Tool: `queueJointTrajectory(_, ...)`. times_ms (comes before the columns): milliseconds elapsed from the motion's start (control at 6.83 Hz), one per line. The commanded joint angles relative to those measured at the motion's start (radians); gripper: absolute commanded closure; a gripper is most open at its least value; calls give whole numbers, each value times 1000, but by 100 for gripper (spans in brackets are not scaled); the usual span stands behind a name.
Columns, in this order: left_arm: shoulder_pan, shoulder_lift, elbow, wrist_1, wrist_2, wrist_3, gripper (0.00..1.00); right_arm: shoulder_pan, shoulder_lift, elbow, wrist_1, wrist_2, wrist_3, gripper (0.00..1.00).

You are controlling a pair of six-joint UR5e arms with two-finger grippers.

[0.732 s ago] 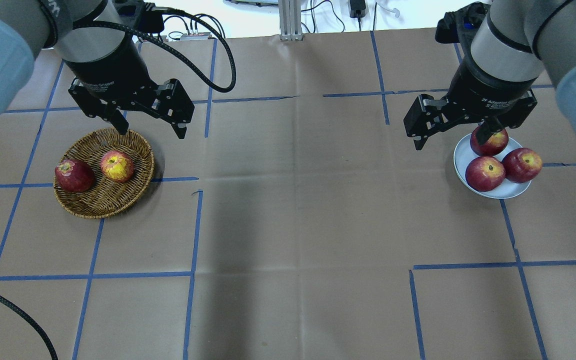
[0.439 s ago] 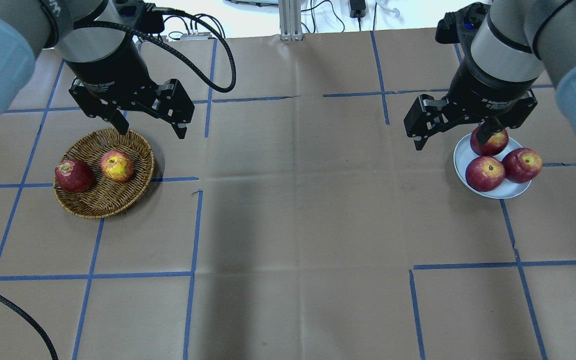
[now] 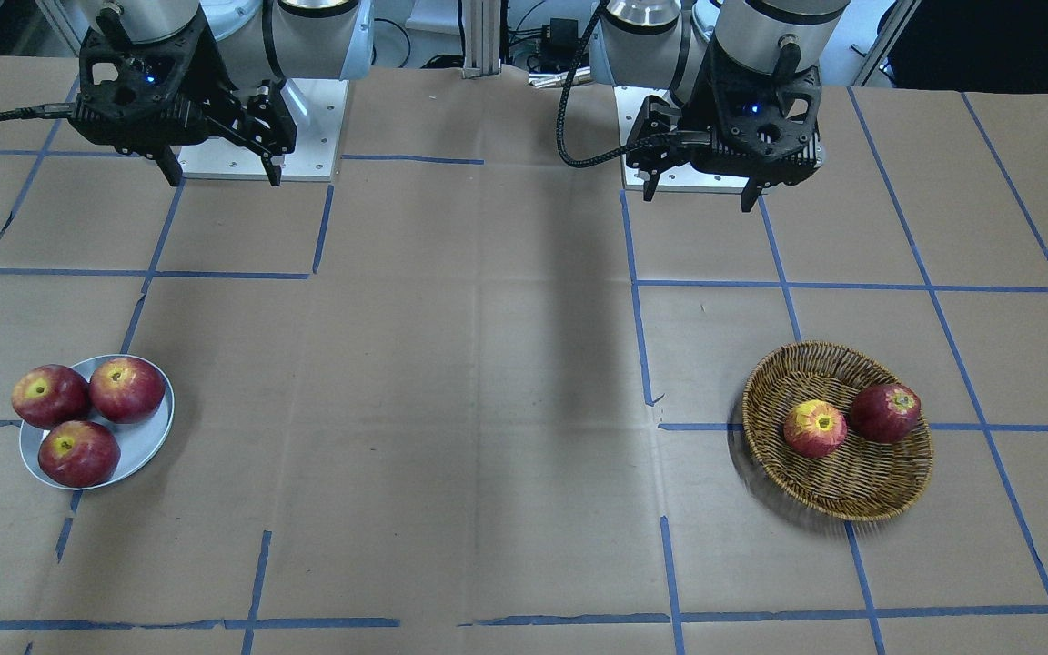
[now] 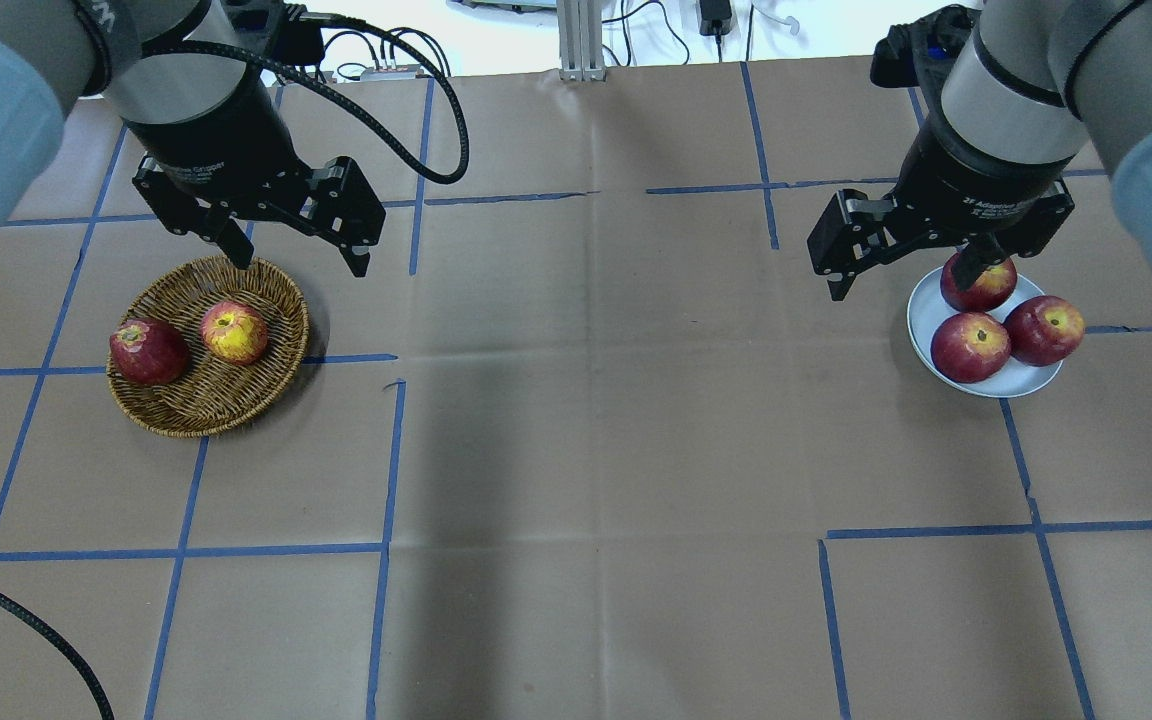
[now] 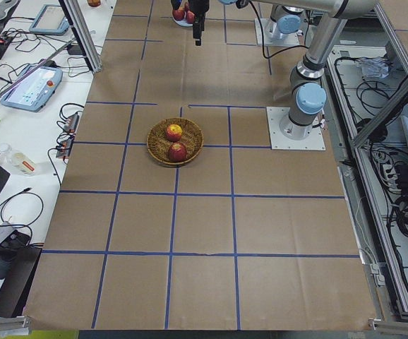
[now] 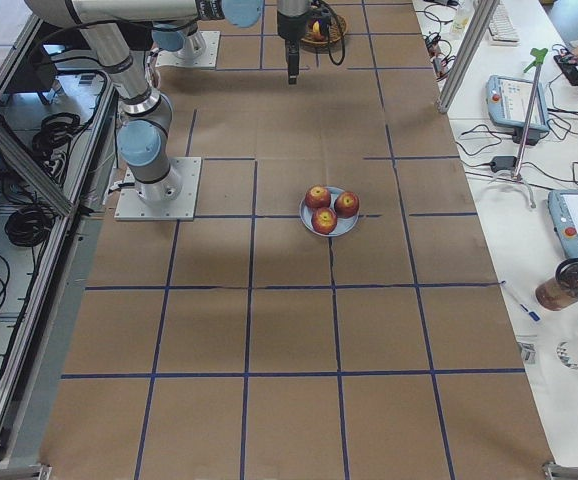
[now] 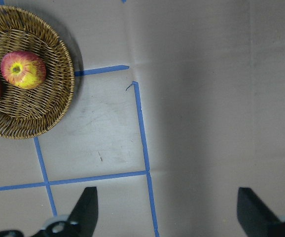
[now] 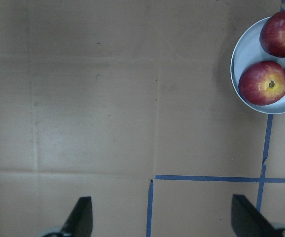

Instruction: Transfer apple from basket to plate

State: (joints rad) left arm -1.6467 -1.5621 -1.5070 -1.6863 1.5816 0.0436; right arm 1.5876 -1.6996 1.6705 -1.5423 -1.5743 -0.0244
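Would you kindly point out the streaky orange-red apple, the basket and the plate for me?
apple [image 4: 234, 332]: overhead exterior view, on its streaky yellow-red top.
basket [image 4: 221, 395]: overhead exterior view, on bare weave inside its wall.
plate [image 4: 924, 312]: overhead exterior view, on the bare left part near its rim.

The light is bright and even, falling from above. In the overhead view a broad, soft shadow runs down the middle of the table [image 4: 576, 450], and the basket [image 4: 206, 400] throws a dim shadow to its right. The strip at top centre is washed out white. In the left wrist view the fingers [image 7: 86, 207] at the bottom edge are blurred.
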Motion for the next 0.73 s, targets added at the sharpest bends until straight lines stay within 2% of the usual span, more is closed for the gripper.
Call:
queueJointTrajectory(0, 1, -15, -1, 0, -3, 7, 1, 0, 0, 0, 1, 0, 0, 0)
queueJointTrajectory(585, 1, 4, 4, 38, -3, 9, 1, 0, 0, 0, 1, -1, 0, 0)
